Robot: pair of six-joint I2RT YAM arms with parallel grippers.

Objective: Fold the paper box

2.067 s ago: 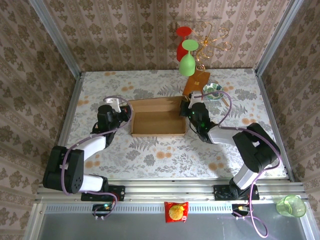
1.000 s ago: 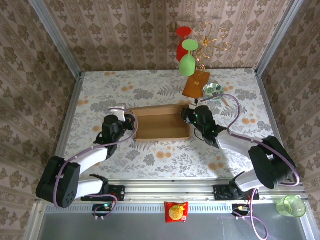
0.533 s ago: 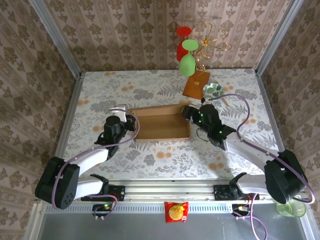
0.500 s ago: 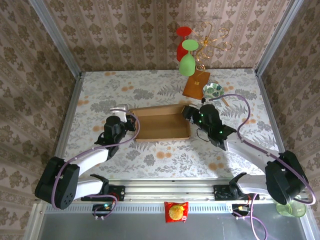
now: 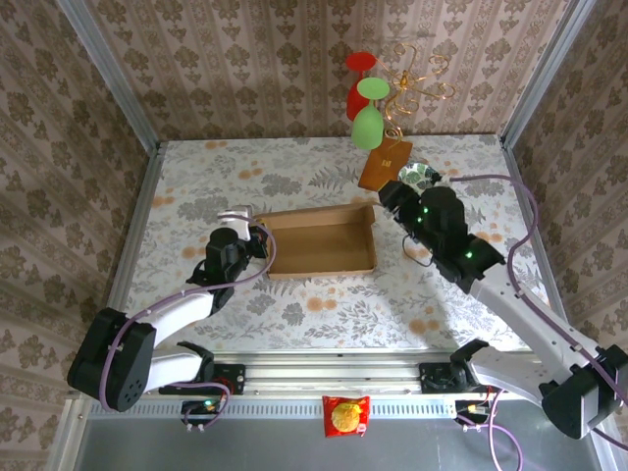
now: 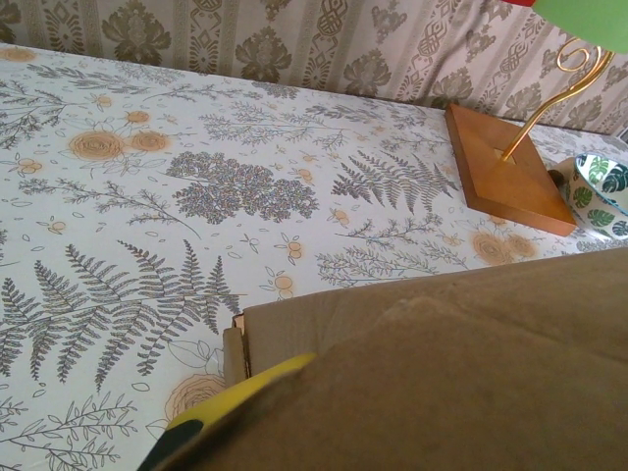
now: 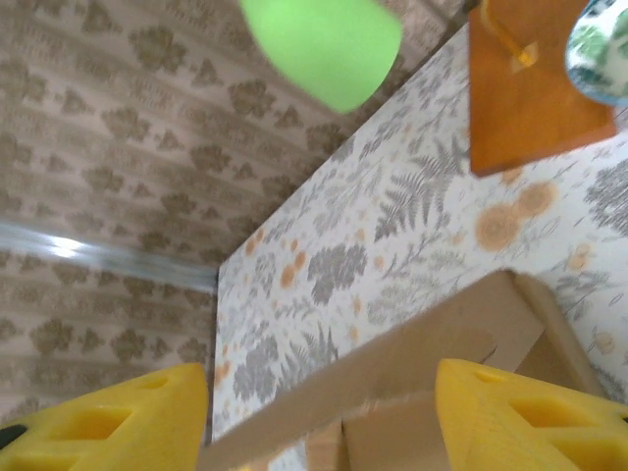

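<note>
1 paper box (brown cardboard)

My left arm lies low and bent, left gripper pinched tight on the paper box wall (one yellow fingertip peeks out on its wrist camera). My right arm reaches forward, right gripper jaws spread wide.

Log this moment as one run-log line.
task: fold paper box | left pincer: shut on box's left end | right pincer: open, empty, near box's far-right corner | box: open-topped on table
</note>
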